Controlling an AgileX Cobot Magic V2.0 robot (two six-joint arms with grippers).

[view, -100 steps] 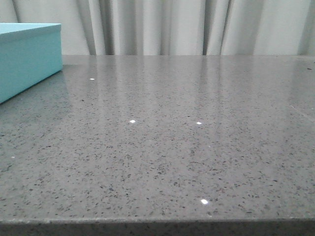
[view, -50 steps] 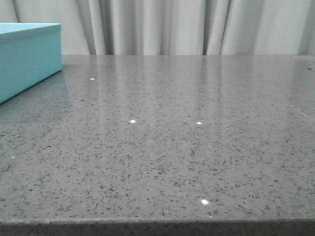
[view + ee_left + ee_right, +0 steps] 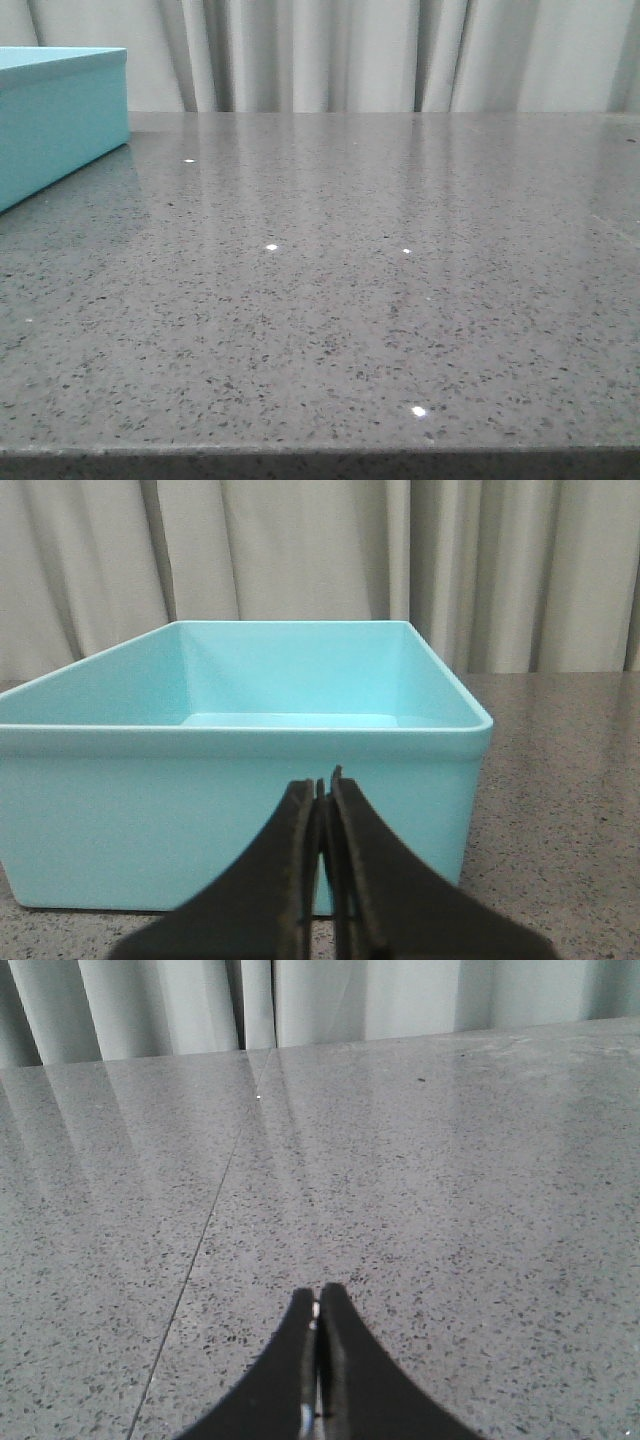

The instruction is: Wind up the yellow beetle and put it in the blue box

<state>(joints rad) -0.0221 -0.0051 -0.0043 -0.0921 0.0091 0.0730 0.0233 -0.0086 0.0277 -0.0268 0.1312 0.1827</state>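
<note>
Grey speckled stone table [image 3: 380,300] fills the front view, glossy, with a few pinpoint light reflections. Its near edge runs across the bottom of that view; its far edge meets pale pleated curtains [image 3: 330,55]. A thin seam line in the stone shows in the right wrist view, running away from my right gripper [image 3: 317,1312].

Blue box [image 3: 55,115]: sits at the far left of the table in the front view, cut off by the frame edge; only one corner and part of the rim show there. From the box rightward, the slab is open surface all the way across.

Left wrist view: the blue box [image 3: 240,780] stands directly ahead of my left gripper [image 3: 322,780], its near wall facing the fingers. Light turquoise, matte, plain sides, rounded rim, open top; the part of the floor and inner walls I can see is bare. Table shows to one side of the box.

Left gripper: fingers pressed together, nothing between them. Right gripper: fingers likewise closed tip to tip, holding nothing, over bare stone.

Yellow beetle: not visible in any of the three views; location cannot be told.
</note>
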